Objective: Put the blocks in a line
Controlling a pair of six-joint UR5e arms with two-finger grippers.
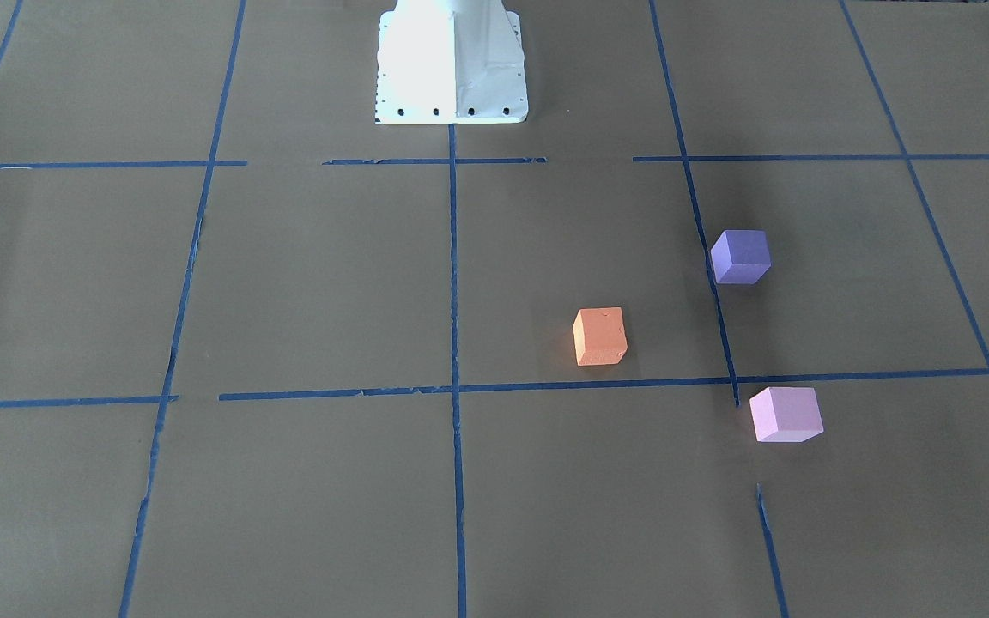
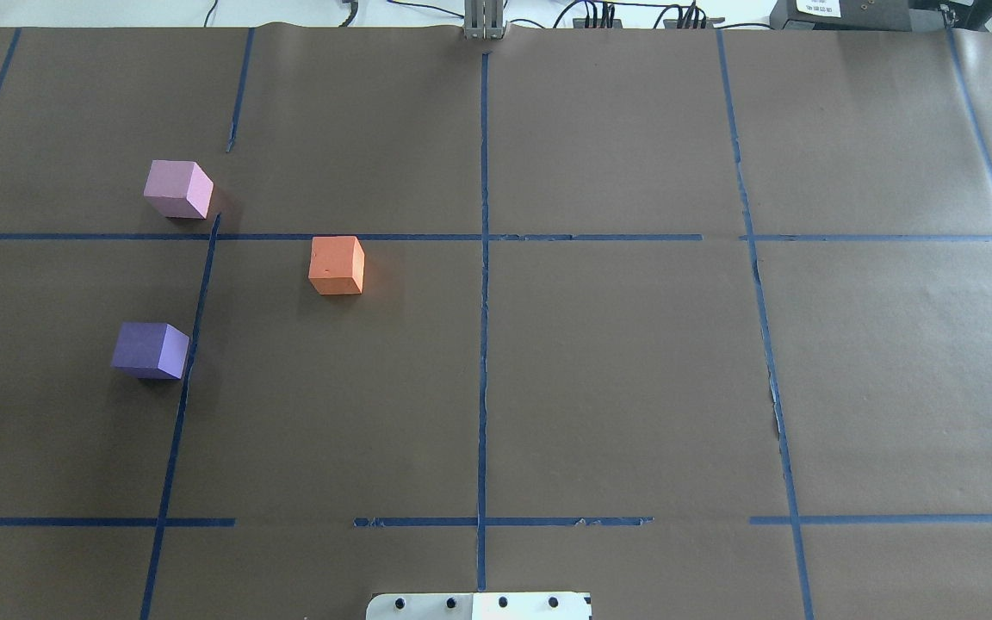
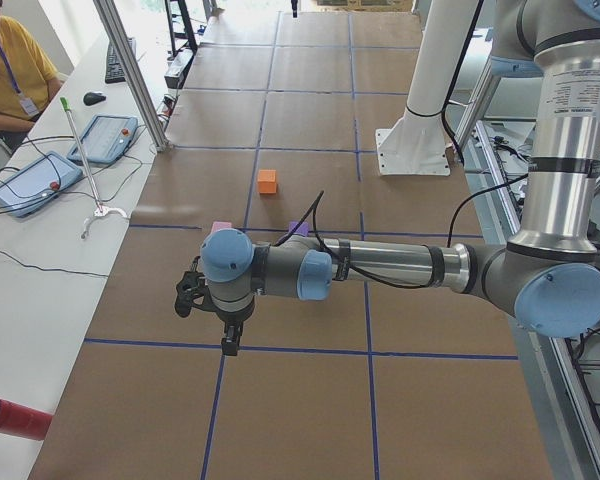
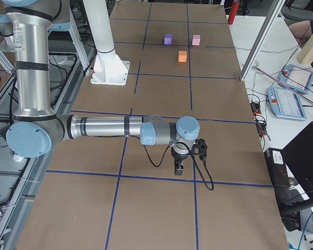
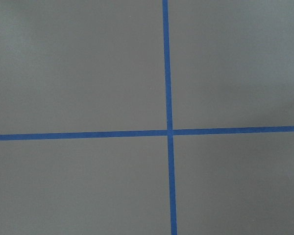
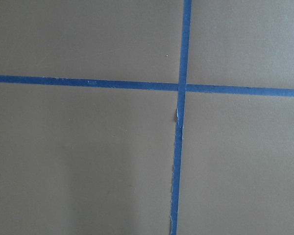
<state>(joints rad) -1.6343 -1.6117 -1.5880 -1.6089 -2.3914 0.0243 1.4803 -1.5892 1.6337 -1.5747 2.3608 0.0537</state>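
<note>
On the table's left half: orange block (image 2: 337, 265), violet-purple block (image 2: 150, 350) and pale pink-lilac block (image 2: 177, 189) lay well apart in a triangle.
Progress: I judged nothing was aligned; all the placing was left to do.
Left gripper (image 3: 230, 338), right gripper (image 4: 180, 167): well apart from the blocks; both were empty; I could not tell their opening.
Surface: brown paper (image 2: 634, 387), blue tape (image 2: 483, 344) grid.
Room: operator (image 3: 5, 70) at a side bench.
</note>
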